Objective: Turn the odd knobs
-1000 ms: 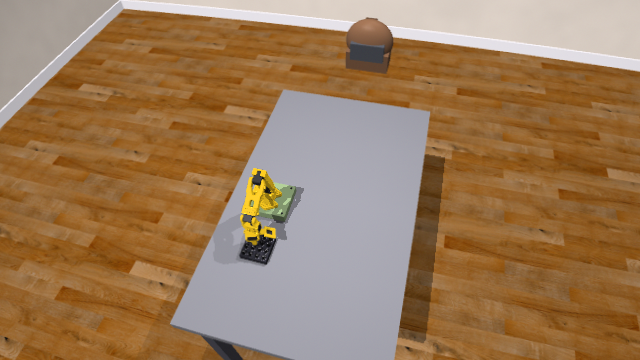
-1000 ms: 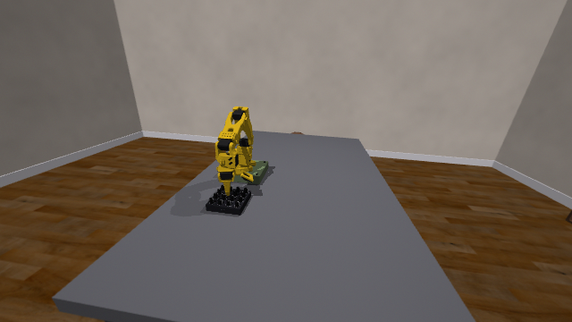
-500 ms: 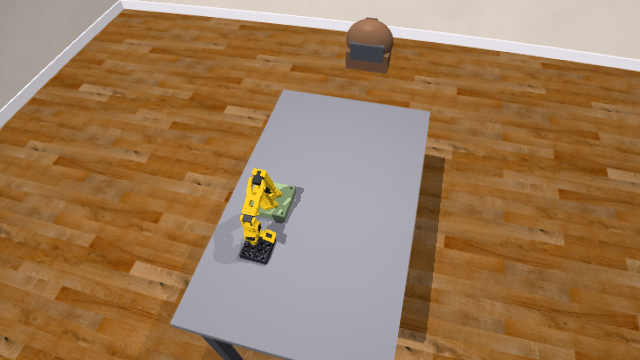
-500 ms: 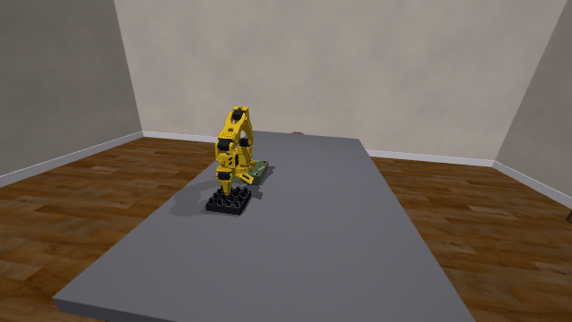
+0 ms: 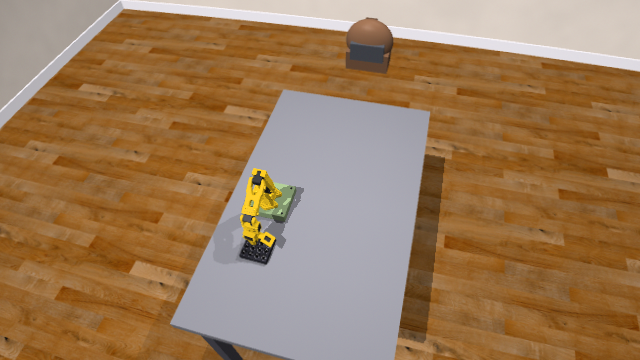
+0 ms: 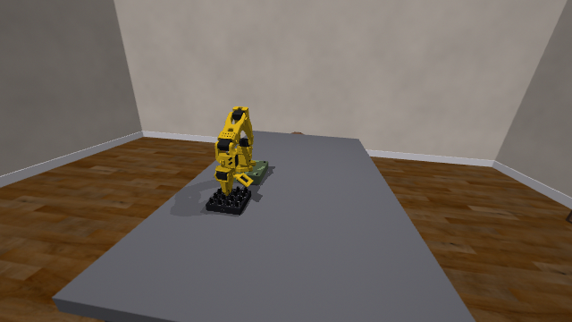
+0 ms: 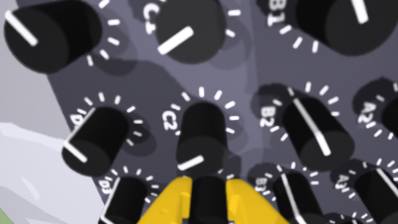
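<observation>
Knob box: black, w/ rows of black knobs, lower left of centre on grey table in top view, under the yellow arm. Green base plate behind it. Wrist view alone shows detail: white tick marks, labels, white pointer lines. C2 knob mid-frame, B2 knob to its right. Gripper at bottom centre, jaws nearly shut, clamped on a black knob, prob. C3; label hidden. Top & exterior views too small for marks.
</observation>
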`<state>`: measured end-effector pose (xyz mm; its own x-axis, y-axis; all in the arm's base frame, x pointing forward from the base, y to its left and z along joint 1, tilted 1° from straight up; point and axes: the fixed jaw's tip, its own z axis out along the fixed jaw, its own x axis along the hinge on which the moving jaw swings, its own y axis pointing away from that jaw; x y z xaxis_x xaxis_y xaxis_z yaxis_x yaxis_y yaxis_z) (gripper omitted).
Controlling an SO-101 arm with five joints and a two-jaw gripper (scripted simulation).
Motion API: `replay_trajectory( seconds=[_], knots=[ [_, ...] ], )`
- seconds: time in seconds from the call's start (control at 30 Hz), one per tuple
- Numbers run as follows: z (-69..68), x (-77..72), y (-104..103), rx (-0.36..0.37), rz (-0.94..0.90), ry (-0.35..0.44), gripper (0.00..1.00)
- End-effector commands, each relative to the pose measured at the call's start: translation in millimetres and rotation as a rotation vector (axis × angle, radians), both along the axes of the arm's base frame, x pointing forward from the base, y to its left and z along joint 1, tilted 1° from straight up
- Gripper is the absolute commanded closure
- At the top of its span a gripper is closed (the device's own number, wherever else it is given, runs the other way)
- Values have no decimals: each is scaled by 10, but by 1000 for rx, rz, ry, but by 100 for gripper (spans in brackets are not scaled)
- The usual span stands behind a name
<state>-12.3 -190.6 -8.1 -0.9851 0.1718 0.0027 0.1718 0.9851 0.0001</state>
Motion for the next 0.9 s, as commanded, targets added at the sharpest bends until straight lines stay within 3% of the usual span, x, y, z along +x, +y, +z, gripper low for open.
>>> replay_trajectory(
  seconds=[0.0,0.87],
  knots=[
    [-21,-5,19,14,-43,-3,99],
    [-22,17,9,14,-462,0,99]
  ],
)
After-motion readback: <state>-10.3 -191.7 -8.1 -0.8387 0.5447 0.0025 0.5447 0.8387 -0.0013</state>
